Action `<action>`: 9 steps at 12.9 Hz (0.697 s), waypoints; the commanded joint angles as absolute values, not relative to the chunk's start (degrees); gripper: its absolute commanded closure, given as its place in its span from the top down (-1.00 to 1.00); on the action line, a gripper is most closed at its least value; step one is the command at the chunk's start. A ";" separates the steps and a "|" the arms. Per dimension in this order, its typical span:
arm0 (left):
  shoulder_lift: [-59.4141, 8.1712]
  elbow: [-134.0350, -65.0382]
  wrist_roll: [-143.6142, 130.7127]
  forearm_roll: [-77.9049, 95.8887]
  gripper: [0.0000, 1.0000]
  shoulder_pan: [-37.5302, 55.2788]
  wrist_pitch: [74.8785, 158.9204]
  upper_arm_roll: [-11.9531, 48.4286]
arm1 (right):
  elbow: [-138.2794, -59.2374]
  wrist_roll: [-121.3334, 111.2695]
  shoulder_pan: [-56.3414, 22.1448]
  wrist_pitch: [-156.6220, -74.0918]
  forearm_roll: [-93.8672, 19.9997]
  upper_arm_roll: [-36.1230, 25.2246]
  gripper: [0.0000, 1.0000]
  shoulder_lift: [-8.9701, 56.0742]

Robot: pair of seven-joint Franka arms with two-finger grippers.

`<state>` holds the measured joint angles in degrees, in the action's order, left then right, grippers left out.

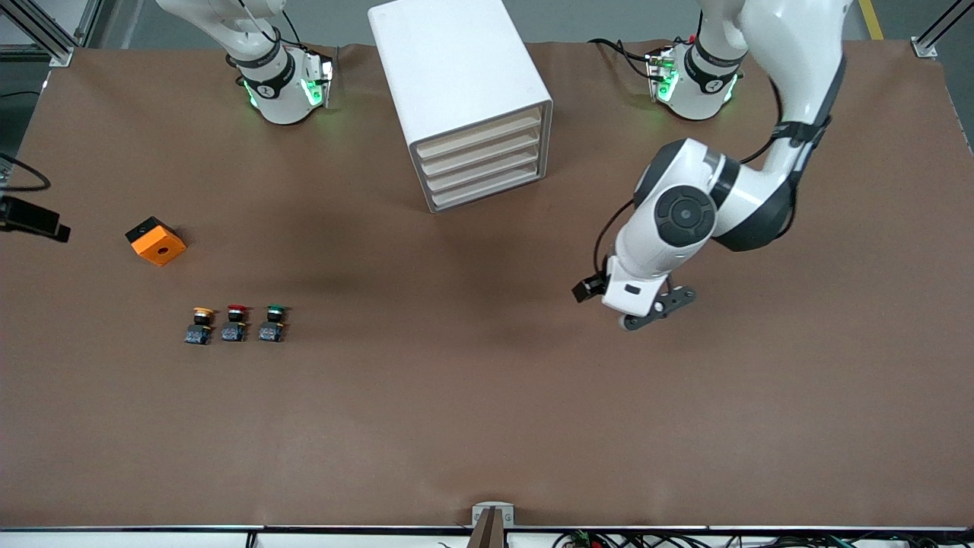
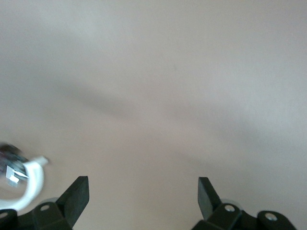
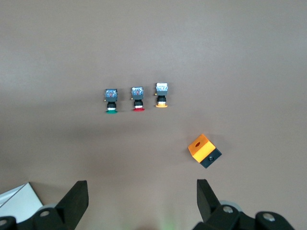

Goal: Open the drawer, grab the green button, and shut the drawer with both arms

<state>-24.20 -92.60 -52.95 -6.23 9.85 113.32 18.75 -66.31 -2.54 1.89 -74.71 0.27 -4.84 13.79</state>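
The white cabinet [image 1: 460, 91] stands between the arm bases, and its four drawers [image 1: 483, 156] are all shut. The green-capped button [image 1: 274, 322] stands on the table toward the right arm's end, last in a row of three on the side toward the left arm. It also shows in the right wrist view [image 3: 111, 100]. My left gripper [image 1: 660, 307] hangs open and empty low over bare table toward the left arm's end; the left wrist view [image 2: 143, 184] shows mat and, at its lower-left edge, a white curved part with a dark piece. My right gripper [image 3: 142, 187] is open and empty, high over the table; part of it shows at the front view's left edge.
A red-capped button [image 1: 236, 322] and a yellow-orange-capped button [image 1: 201, 325] stand beside the green one. An orange box [image 1: 156, 241] with a black underside lies farther from the front camera than the row. The black device [image 1: 30, 218] at the front view's left edge is part of my right gripper.
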 commanded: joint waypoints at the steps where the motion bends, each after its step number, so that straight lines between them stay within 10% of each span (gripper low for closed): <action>1: -20.40 -88.70 -45.56 -8.35 1.00 5.73 107.51 18.81 | -69.51 -2.29 2.72 -74.09 -0.44 -4.13 1.00 8.89; 9: -9.78 -87.18 -18.65 -7.38 1.00 -4.57 96.95 15.93 | -79.01 -2.46 2.46 -75.41 -0.44 -4.22 1.00 1.76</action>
